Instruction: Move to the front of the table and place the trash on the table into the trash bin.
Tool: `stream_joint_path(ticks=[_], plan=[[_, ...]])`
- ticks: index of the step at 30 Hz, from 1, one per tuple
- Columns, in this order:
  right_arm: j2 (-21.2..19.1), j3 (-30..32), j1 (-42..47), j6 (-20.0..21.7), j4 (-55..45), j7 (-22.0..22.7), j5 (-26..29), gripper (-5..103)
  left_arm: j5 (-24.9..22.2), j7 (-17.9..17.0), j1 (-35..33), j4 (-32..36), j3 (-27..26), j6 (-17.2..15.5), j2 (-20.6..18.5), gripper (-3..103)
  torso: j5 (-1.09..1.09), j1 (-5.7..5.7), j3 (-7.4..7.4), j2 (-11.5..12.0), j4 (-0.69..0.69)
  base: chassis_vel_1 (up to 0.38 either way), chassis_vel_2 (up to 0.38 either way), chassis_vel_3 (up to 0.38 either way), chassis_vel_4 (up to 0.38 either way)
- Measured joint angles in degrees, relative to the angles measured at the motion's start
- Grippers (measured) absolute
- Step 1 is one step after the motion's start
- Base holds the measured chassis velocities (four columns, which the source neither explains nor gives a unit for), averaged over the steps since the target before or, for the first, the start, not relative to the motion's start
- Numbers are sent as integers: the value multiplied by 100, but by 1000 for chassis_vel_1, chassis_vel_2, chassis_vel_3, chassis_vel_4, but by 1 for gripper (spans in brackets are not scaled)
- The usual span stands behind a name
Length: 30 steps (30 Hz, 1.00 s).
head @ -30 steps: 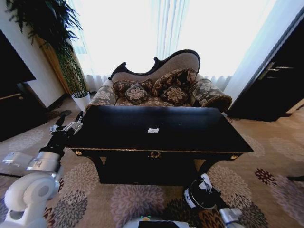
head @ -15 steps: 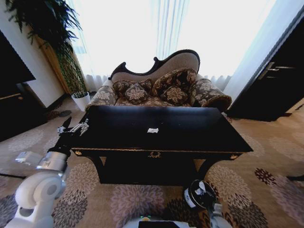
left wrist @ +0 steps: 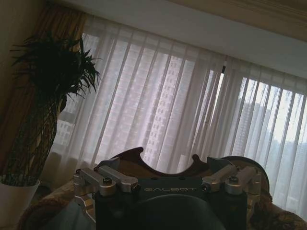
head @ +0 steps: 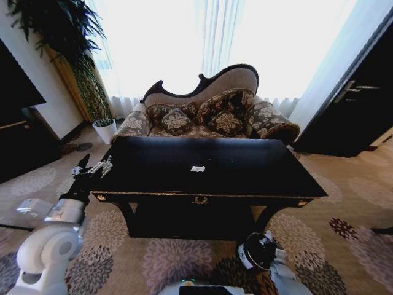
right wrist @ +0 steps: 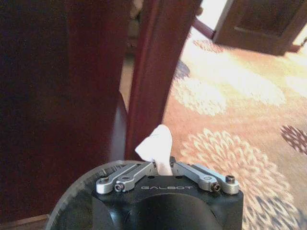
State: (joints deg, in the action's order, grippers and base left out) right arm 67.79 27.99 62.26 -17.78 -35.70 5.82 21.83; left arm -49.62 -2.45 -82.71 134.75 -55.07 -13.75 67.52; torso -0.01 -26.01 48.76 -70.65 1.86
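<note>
Gripping a white crumpled paper scrap (right wrist: 157, 152), the right pincer (right wrist: 163, 168) had its fingers closed together on the paper, which stuck up between them. It sat directly above the trash bin (head: 256, 253), whose dark curved rim showed under the pincer body in the right wrist view. Judgement: the scrap was held over the bin mouth so that it would fall inside on release and not onto the carpet.

The bin stood on the patterned carpet just in front of the surface (head: 245, 178), near its right front leg. That dark leg rose close beside the pincer in the right wrist view, so there was little room between arm and leg.

Left pincer (head: 93, 168) was raised beside the left end of the surface, fingers apart and holding nothing. It pointed toward the curtained window. Judgement: it was kept off to the side, away from the bin, to stay out of the working arm's way.

One more white scrap (head: 197, 168) lay on the surface, near the middle of the top and well apart from the bin. Judgement: task not finished while that piece remained there.
</note>
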Motion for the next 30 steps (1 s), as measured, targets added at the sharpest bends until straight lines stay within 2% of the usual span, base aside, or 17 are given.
stream_joint_path(ticks=[9,11,12,13,16,18,21,23,24,26,27,30], plan=[[93,35,-83,107,142,64,19,1,-27,-1,123,-113,82,-1,-129,100,-1,0,0,0,-1,0,0,0,0],[115,39,-21,156,115,5,8,10,-54,-1,147,-131,85,-1,-152,100,0,0,0,0,-1,0,0,0,0],[121,48,6,172,112,-12,2,10,-62,1,148,-136,84,-1,-155,100,1,0,0,0,0,0,0,0,0],[129,77,53,194,99,-32,-5,21,-83,5,147,-140,73,-1,-156,100,0,0,0,0,0,0,0,0,0],[145,114,133,221,47,-72,-7,26,-119,10,136,-145,49,-1,-155,100,-1,0,-1,0,0,0,0,0,0],[170,139,222,239,-24,-110,-9,37,-150,11,135,-158,17,2,-155,100,0,0,-1,0,0,0,0,0,0],[190,163,287,243,-88,-119,-9,42,-172,12,139,-161,-8,6,-155,100,-1,0,-1,0,0,0,0,0,0],[206,178,345,243,-160,-122,-7,53,-185,15,134,-148,-23,8,-147,100,0,1,-1,0,0,0,0,0,0],[206,178,345,243,-160,-122,-7,53,-185,15,134,-148,-23,8,-147,100,0,1,-1,0,0,0,0,0,0],[211,190,403,241,-248,-124,7,64,-186,19,115,-113,-31,12,-128,100,0,0,-1,0,0,0,0,0,0],[211,190,403,241,-248,-124,7,64,-186,19,115,-113,-31,12,-128,100,0,0,-1,0,0,0,0,0,0],[211,204,508,222,-405,-137,83,80,-207,21,84,-42,-71,14,-118,100,-1,0,-1,0,-1,0,0,0,0]])
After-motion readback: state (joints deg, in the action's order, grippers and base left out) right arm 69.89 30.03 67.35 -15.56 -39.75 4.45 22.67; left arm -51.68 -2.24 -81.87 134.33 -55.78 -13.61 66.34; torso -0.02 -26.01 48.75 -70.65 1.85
